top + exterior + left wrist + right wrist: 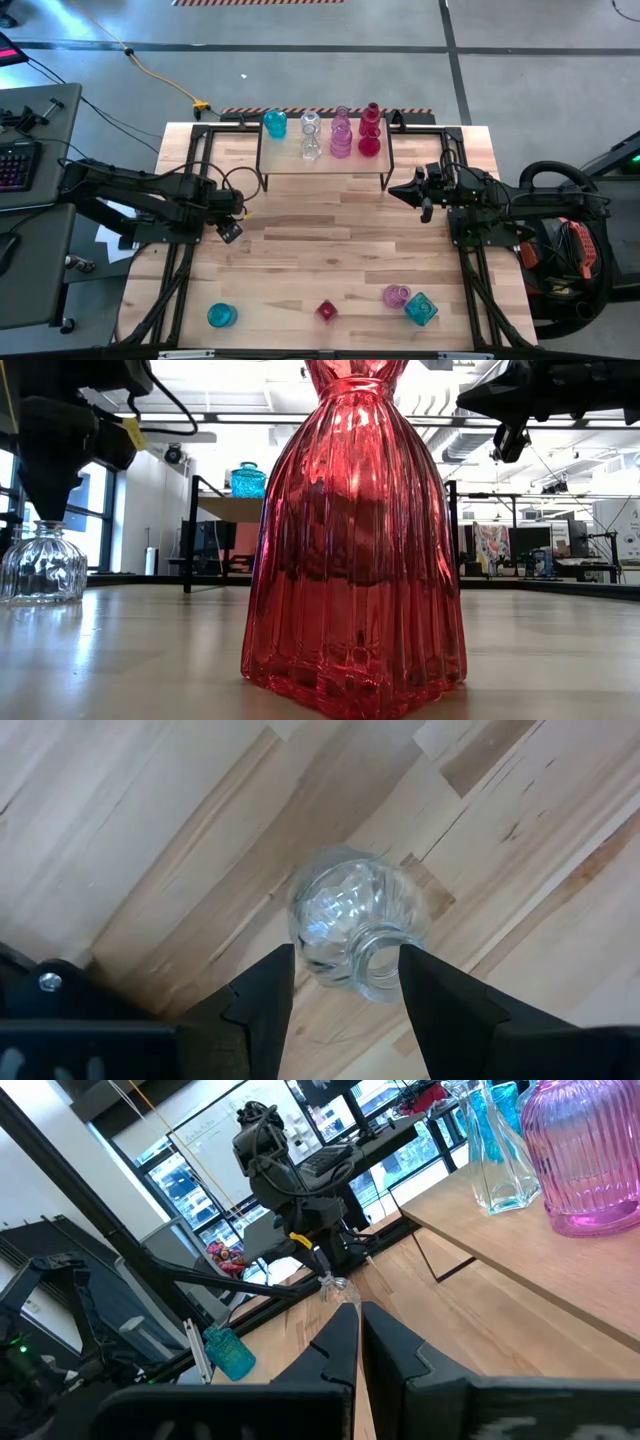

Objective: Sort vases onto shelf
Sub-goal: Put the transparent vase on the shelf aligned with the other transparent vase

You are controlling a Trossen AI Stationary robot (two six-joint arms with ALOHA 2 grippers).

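Observation:
A small clear round vase (pixel 355 925) stands upright on the table's left half; it also shows in the low view (pixel 40 565). My left gripper (pixel 345 985) is open above it, pointing down, both fingertips near the vase's mouth. My right gripper (pixel 357 1330) is shut and empty, in the air just off the shelf's near right corner (pixel 400 190). The shelf (pixel 325 165) stands at the far middle. On it stand a teal vase (pixel 275 123), two clear ones (pixel 310 135), two pink ones (pixel 341 135) and two red ones (pixel 370 130). My left gripper comes from above with its fingers (pixel 265 990) near the clear vase's neck. I cannot tell whether they touch the glass. The vase rests on its base on the table.
Near the table's front edge stand a teal vase (pixel 221 316), a red vase (pixel 327 311), a pink vase (pixel 396 295) and a faceted teal vase (pixel 421 308). The red vase fills the middle of the low view (pixel 355 540). Bare wood (pixel 330 250) lies between them and the shelf.

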